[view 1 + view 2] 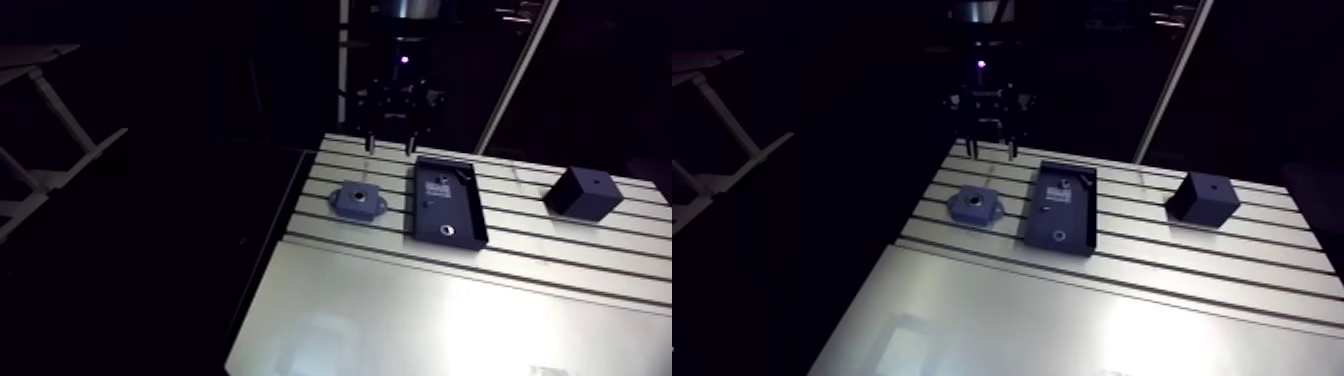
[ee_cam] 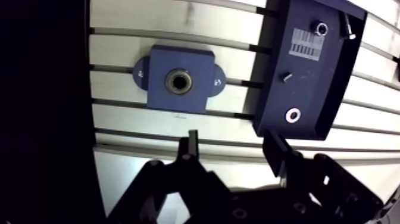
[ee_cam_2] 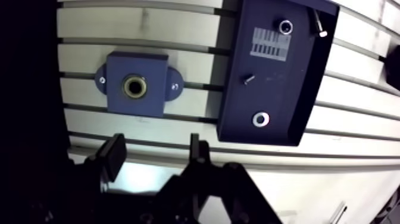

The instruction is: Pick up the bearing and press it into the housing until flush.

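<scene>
Table point(image 1: 420, 310): slotted aluminium, lit, with dark parts laid across its slots.
Housing point(image 2: 178, 80): blue square block with two screw ears, flat on the table. It lies ahead of the gripper, off to one side and well apart from it. Its round bore faces up and shows the bearing's brass-coloured rim around a dark centre.
Gripper point(image 2: 233, 146): hangs above the table with its two fingers spread wide and nothing between them. The gap faces the bare slotted strip between housing and tray.
Tray point(image 2: 333, 89): dark, shallow and rectangular, just beside the housing without touching it. It lies ahead of the gripper on the other side. In the wrist view one fingertip point(image 2: 275, 145) shows just short of its near end.
Washer point(image 2: 293, 115): small bright ring lying flat in the tray, at the end nearer the fingers. The tray's low wall stands between it and the gripper.
Small parts: a striped label point(image 2: 303, 43), a short screw point(image 2: 286, 76), a second small ring point(image 2: 321, 28) and a pin point(image 2: 348, 27), all in the tray beyond the washer.
Cube point(image 1: 583, 192): black block with a small hole on top, beyond the tray on the side away from the housing, far from the gripper.
</scene>
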Robot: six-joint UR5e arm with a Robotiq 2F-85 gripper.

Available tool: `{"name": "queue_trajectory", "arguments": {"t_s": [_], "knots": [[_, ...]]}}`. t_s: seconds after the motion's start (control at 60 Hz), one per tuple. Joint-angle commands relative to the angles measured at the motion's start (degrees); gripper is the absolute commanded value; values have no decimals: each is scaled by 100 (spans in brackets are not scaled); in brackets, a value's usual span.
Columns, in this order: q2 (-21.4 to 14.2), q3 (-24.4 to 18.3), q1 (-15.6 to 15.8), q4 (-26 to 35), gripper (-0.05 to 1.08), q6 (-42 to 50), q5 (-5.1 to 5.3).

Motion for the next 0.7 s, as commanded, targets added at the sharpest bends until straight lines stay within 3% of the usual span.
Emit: {"name": "queue_trajectory", "arguments": {"t_s": [0.017, 0.117, 0.283, 0.4, 0.7], "knots": [[-881, -514, -1073, 1194, 0, -655, -35], [-1222, -597, -1416, 1452, 0, -936, 17], [-1371, -635, -1420, 1487, 0, -944, 35], [-1415, -709, -1420, 1479, 0, -945, 104], [-1425, -916, -1420, 1593, 0, -936, 89]]}}
